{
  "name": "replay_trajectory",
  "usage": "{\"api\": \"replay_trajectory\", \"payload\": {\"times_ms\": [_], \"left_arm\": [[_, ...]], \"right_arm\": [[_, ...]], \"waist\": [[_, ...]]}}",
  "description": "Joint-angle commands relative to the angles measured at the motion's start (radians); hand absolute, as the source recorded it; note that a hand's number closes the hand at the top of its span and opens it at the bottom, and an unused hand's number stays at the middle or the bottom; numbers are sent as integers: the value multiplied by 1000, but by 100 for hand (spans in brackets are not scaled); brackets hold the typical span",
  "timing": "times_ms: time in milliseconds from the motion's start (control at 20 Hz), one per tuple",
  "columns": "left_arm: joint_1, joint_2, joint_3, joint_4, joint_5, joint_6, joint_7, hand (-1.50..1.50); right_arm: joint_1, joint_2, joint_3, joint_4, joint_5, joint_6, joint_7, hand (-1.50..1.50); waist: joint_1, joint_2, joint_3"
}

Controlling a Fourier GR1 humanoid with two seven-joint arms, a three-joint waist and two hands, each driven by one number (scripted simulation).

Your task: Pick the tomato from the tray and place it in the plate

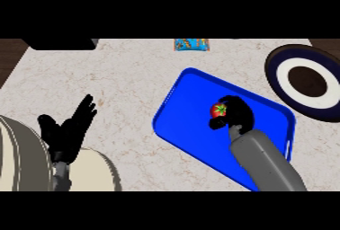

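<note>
- My right hand [234,116] is curled round the tomato [219,109], thumb and fingers wrapping it, over the middle of the blue tray [182,101].
- I can't tell whether the tomato touches the tray.
- My left hand [66,130] rests open at the near left, fingers up.
- The dark plate [282,60], white ring inside, sits far right, beside the tray.

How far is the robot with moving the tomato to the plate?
Done: the right robot hand has reached the tomato, which sits over the blue tray, and curls round it. In hand: the grasp; a lift is not visible yet. Left: carry it to the plate at upper right and set it there. The left robot hand rests open at lower left.
</note>
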Motion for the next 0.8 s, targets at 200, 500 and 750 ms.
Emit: {"api": "replay_trajectory", "payload": {"times_ms": [200,500,750], "left_arm": [[66,-56,-24,89,20,-54,-29,0],[81,-107,-62,51,-36,9,-6,0],[58,-69,-50,21,-15,-48,17,0]], "right_arm": [[-36,-11,-1,37,49,39,-14,150],[-42,-16,34,11,192,-111,-30,150],[-272,-15,-52,173,401,-320,81,150]], "waist": [[-9,9,-17],[-15,6,-17],[48,23,-17]]}}
